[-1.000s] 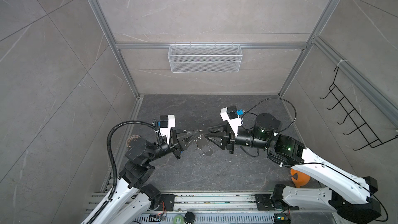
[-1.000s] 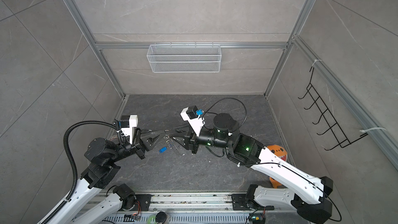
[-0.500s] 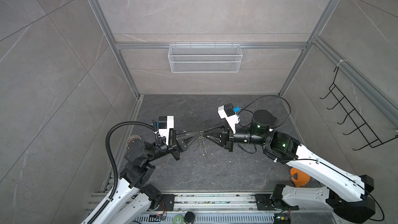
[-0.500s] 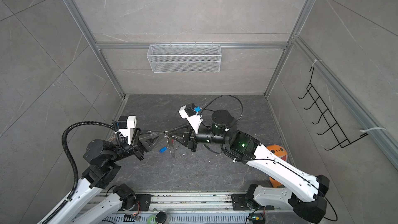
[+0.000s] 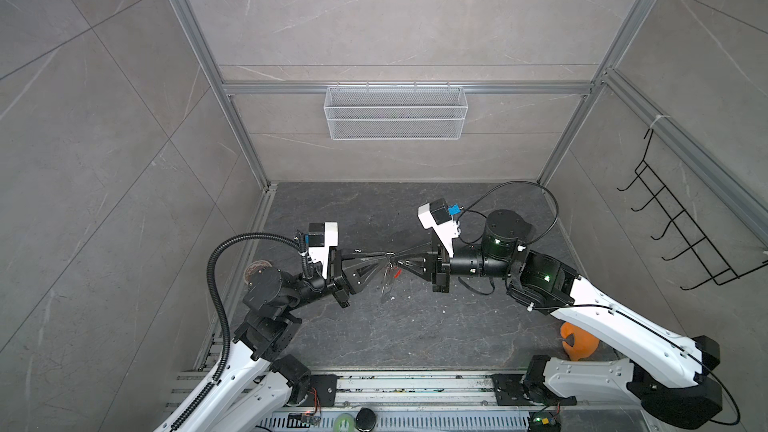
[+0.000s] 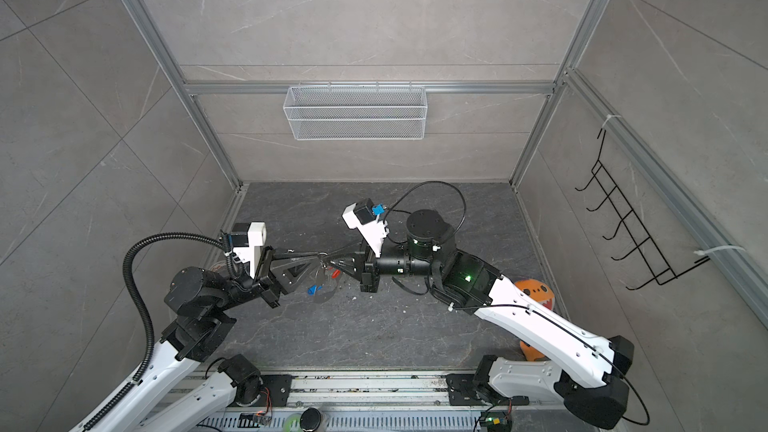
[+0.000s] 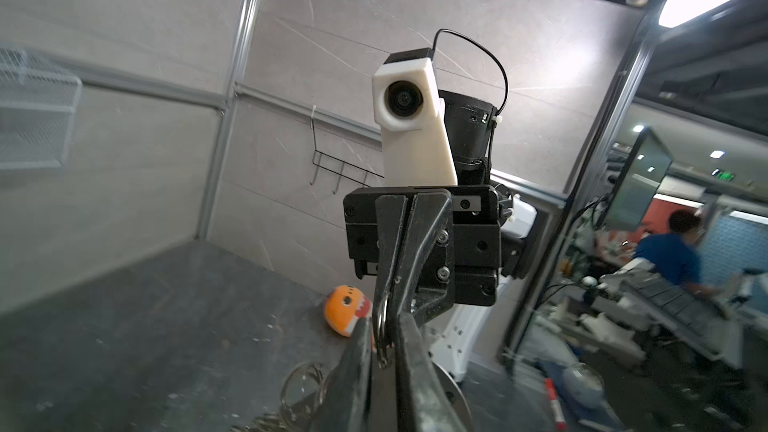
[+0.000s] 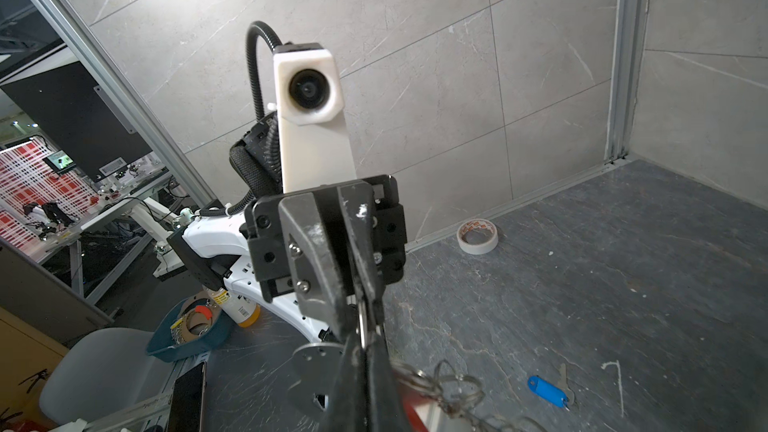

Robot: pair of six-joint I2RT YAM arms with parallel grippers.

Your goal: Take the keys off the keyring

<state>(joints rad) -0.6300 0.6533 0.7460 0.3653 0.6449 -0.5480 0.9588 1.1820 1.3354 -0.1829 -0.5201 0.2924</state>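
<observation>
Mid-air: keyring [image 5: 390, 268] strung between the two arms, straight out from the wire basket [image 5: 395, 112].
Jaws of right gripper [image 8: 364, 336] pinched tight on a ring; left gripper [image 7: 383, 322] jaws a crack apart, that ring in the gap. The red key [image 6: 333, 273] hangs off the chain. The blue key [image 8: 547, 391] lies loose on the floor [image 5: 415, 326], slightly farther from the basket.

Grey tile walls [image 5: 395, 14] surround my dark stone floor [image 5: 374, 209]; white wire basket [image 5: 395, 118] on the back wall, black hook rack [image 5: 685, 218] to my right.
</observation>
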